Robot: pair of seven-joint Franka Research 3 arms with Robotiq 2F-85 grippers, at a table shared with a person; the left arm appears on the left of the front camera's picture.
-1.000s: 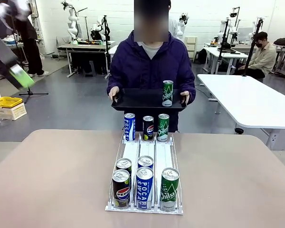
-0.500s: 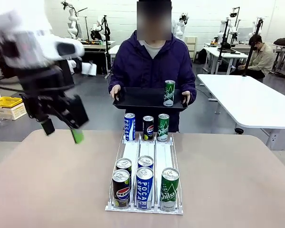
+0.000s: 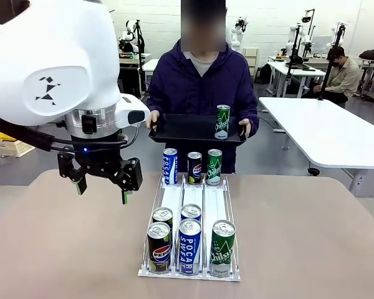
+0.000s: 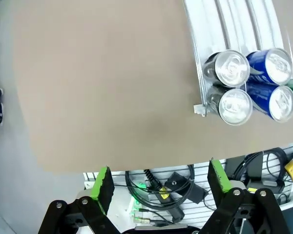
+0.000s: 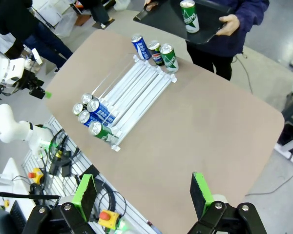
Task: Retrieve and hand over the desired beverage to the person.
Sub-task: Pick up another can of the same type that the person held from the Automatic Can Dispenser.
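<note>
Left tool [image 3: 103,190] lower now, beside rack [image 3: 213,202]

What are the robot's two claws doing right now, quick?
Left gripper: open, holding nothing.
Right gripper: open, holding nothing.

left pincer [image 3: 103,192] spread wide, right pincer [image 5: 142,183] likewise
</note>
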